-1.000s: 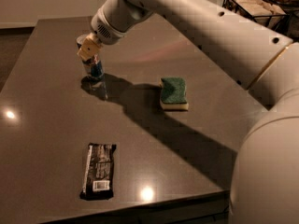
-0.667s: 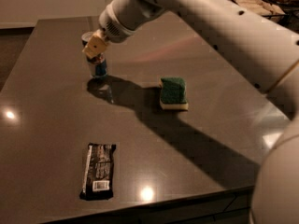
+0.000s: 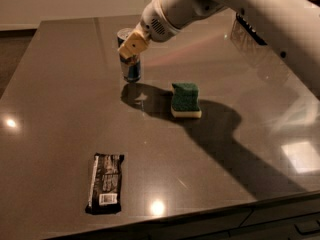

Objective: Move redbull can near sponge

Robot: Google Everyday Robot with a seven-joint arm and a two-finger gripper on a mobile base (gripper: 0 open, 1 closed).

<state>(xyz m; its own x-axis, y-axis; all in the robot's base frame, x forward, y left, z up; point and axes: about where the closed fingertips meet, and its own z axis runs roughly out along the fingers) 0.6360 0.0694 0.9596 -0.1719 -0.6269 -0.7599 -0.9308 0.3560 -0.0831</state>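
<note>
The robot's single gripper (image 3: pixel 131 45) hangs over the far left part of the counter (image 3: pixel 60 94). It is closed around the upper half of the redbull can (image 3: pixel 132 70), with one pale yellow pad pressed flat on the can's near side (the opposite finger is hidden behind the can). The can stands upright in that grip, its long axis vertical, silver top just above the pad and blue lower body showing below it. Whether its base rests on the counter or hangs just clear of it cannot be told.

From the gripper, the sponge (image 3: pixel 185 100) lies to the right in the camera view and nearer the camera. It sits flat with its green top up and its pale base on the counter. The two are near but apart, with a band of bare dark surface and the can's shadow between them. The coming move would likely be a short carry along that diagonal, with the can kept vertical and set down just short of the sponge's left edge. The white arm (image 3: pixel 240 4) reaches in from the upper right, so such a move would draw the can back toward the robot.

On the count: one gripper, one can, one sponge, and one flat black snack wrapper (image 3: pixel 105 183) lying well apart from both at the counter's near left.
</note>
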